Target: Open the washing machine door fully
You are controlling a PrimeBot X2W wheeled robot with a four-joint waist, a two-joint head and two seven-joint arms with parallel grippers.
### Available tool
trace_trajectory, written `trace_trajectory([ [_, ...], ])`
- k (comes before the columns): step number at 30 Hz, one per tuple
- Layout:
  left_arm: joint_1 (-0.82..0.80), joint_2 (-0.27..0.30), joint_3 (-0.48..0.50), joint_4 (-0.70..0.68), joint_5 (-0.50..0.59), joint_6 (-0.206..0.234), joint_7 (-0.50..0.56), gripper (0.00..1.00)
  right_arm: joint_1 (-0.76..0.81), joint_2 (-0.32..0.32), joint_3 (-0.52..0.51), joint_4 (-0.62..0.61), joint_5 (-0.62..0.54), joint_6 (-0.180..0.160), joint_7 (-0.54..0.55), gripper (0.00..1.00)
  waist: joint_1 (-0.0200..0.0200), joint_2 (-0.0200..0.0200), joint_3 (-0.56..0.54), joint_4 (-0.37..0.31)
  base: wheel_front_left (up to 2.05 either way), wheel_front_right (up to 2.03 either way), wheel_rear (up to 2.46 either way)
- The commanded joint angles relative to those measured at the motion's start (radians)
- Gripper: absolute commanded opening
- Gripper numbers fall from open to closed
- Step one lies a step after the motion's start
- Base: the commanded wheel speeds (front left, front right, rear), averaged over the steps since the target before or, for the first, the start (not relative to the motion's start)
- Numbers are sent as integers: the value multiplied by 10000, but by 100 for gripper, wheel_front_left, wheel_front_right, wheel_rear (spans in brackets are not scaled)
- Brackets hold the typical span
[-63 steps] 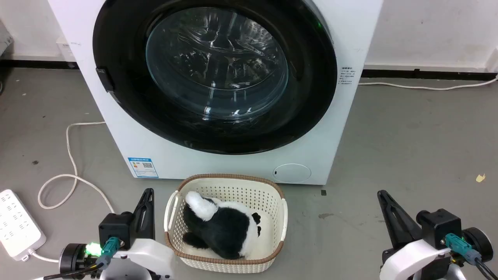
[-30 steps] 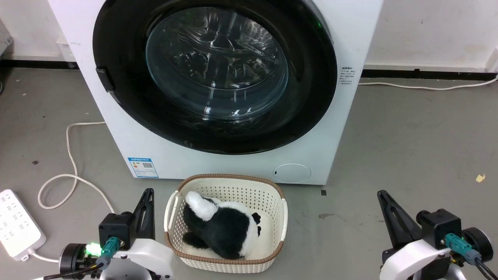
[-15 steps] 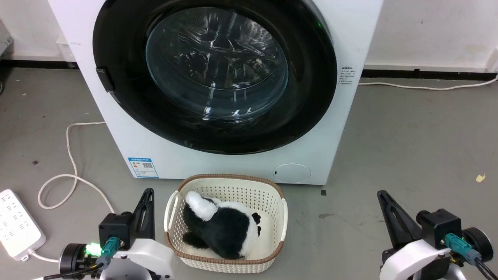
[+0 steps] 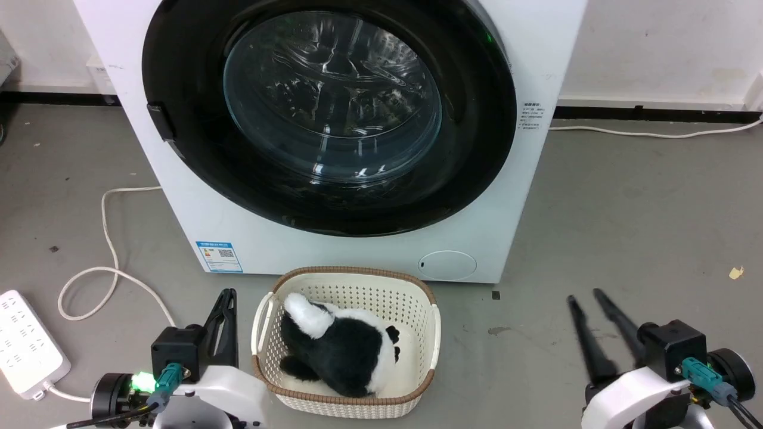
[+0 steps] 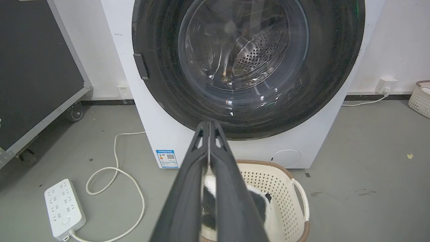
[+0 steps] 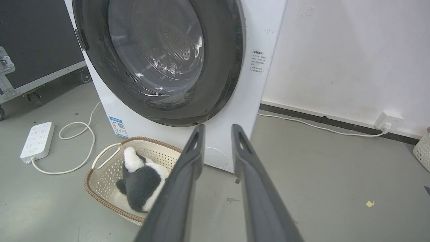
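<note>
Well beyond the right gripper (image 4: 584,296) (parted), the washing machine door (image 4: 328,113), seemingly closed

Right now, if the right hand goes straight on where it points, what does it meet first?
The right hand would probably meet the white front of the washing machine, just under the washing machine door; depth is unclear.

Note that your right gripper (image 4: 584,296), its fingers pressed together about two seconds ago, now has them parted with a clear gap between the tips.
</note>
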Motion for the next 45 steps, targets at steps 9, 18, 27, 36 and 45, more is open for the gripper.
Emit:
trace_trajectory([
  [9,30,1,-49,-48,-132,69,-185,100,17,4,-60,-19,82,-1,-184,100,0,0,55,4,0,0,0],
  [18,28,2,-118,-110,-251,148,-352,100,-7,7,-91,-167,-11,-2,-350,100,0,0,202,54,0,0,0],
  [27,-175,3,-308,-309,-451,292,-561,100,-273,-179,-109,-367,-164,-4,-558,100,0,0,714,235,0,0,0],
  [36,-399,3,-493,-427,-595,415,-728,100,-837,-537,-52,-346,-60,-5,-721,100,0,0,1190,416,0,0,0],
  [45,-562,4,-690,-573,-761,577,-916,100,-1810,-868,-91,-288,475,-6,-668,0,0,0,1624,650,0,0,0],
])
